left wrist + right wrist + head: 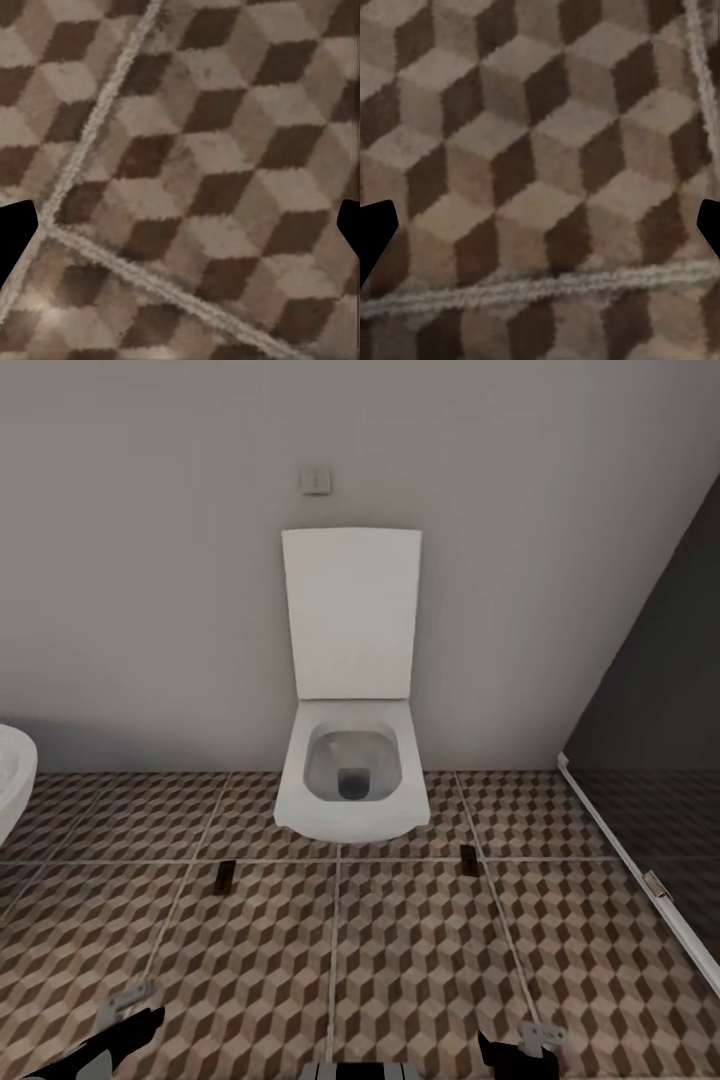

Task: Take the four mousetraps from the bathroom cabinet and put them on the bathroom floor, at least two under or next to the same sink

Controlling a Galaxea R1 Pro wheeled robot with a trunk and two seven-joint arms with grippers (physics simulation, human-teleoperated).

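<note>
Toilet [352, 760], white, lid raised against a grey wall [150, 560], bowl open, sitting at 12 o'clock from the robot; small square plate [317, 481] on the wall above the lid. Floor [400, 960]: square tiles in a brown, beige and white cube pattern with pale grout lines, running from the wall to the robot. Two small dark flat objects lie on the tiles: one [226, 876] at 11 o'clock, off the toilet's left front corner, one [468, 856] at 1 o'clock, off its right front corner, well apart; too small to tell what they are. White rounded fixture [12, 780], partly seen, at 9 o'clock. Dark glass shower screen with a pale frame, at 3 o'clock. Left gripper [128, 1020] at 7 o'clock, right gripper [525, 1050] at 5 o'clock, both low over the tiles. Left wrist view: floor [195, 165] with fingertips [15, 240] at the picture's far edges, jaws wide, nothing between. Right wrist view: floor [540, 165] likewise, fingertips [375, 240] far apart, jaws wide, nothing held.
</note>
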